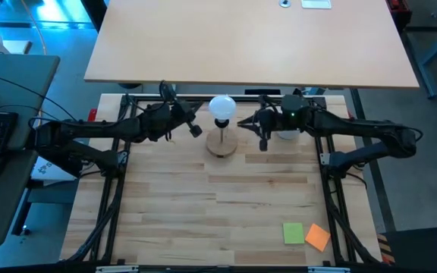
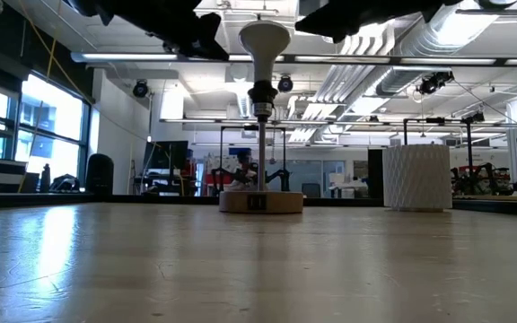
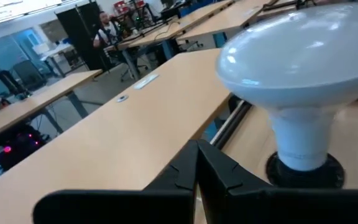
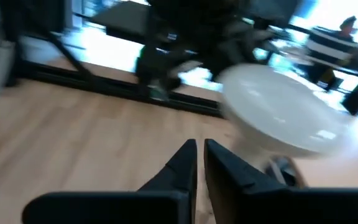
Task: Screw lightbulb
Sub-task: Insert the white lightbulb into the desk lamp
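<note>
The white lightbulb [image 1: 222,106] stands upright with its narrow base in the black socket [image 3: 304,171]. The socket tops a thin post on the round wooden stand [image 1: 221,144], which rests at the table's far middle; the low view shows the lightbulb [image 2: 265,40] high above the stand's base [image 2: 260,202]. My left gripper [image 1: 196,130] is shut and hangs just left of the bulb, apart from it. My right gripper [image 1: 242,123] is shut and hangs just right of it. The bulb shows large at the upper right of the left wrist view [image 3: 303,68] and shows blurred in the right wrist view [image 4: 278,115].
A white ribbed cup [image 2: 416,177] stands right of the stand, partly under my right arm [image 1: 287,135]. Green [image 1: 293,233] and orange [image 1: 318,236] sticky notes lie near the front right corner. A second tabletop [image 1: 253,42] lies beyond the far edge.
</note>
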